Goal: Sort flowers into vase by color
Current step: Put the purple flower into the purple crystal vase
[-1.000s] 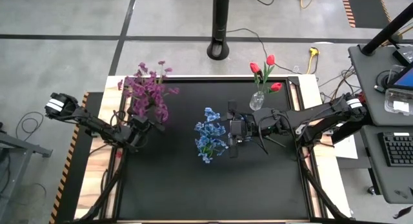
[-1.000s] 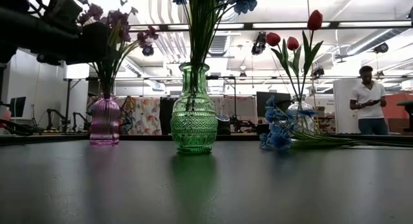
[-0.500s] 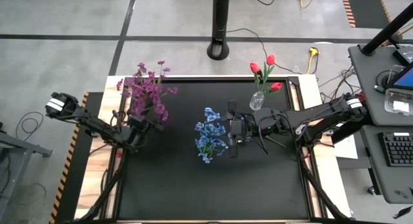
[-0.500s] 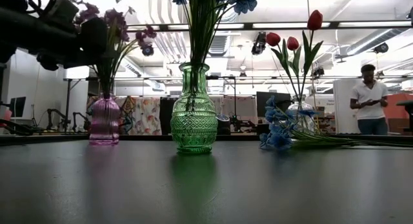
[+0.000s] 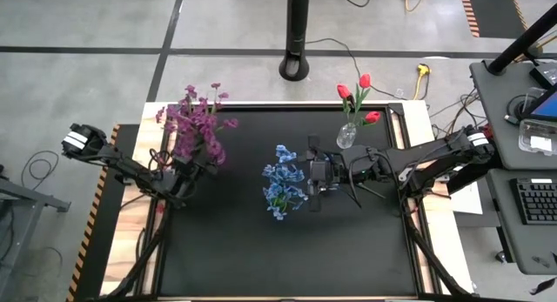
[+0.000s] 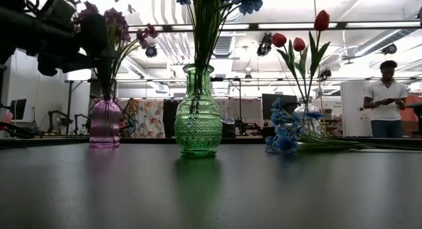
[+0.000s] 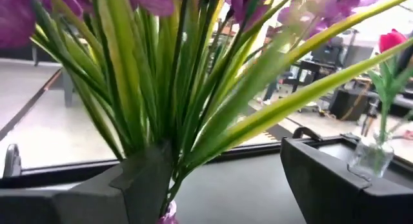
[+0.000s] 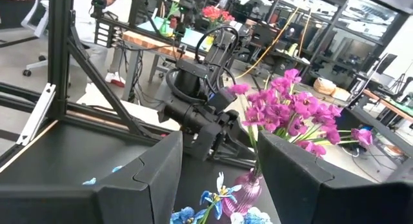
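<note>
Purple-magenta flowers [image 5: 197,126] stand with their stems in a pink-purple vase [image 6: 105,122] at the table's left. My left gripper [image 5: 185,170] is open around their green stems [image 7: 174,108], just above the vase's mouth. Blue flowers [image 5: 283,182] stand in a green vase [image 6: 197,113] at the table's middle. One more blue flower [image 6: 283,133] lies on the table. My right gripper [image 5: 311,176] is open and empty, just right of the blue flowers. Red tulip buds [image 5: 355,91] stand in a clear vase [image 5: 346,137] at the far right. My left gripper comes level from the table's left. One finger [image 7: 145,182] lies against the lower part of the purple flowers' stems [image 7: 184,159], just above the vase's mouth. The other finger [image 7: 329,179] stands apart from them. The stems stay in the vase, leaning.
The table is a black mat [image 5: 287,250] with wooden edges. A black post's base [image 5: 296,67] stands on the floor beyond the far edge. A desk with a keyboard [image 5: 531,197] is at the right. A person [image 6: 386,100] stands in the room behind.
My left gripper has moved a little toward the table's left. The purple flowers have tipped that way with it, while their stems stay in the vase. My right arm has kept still.
</note>
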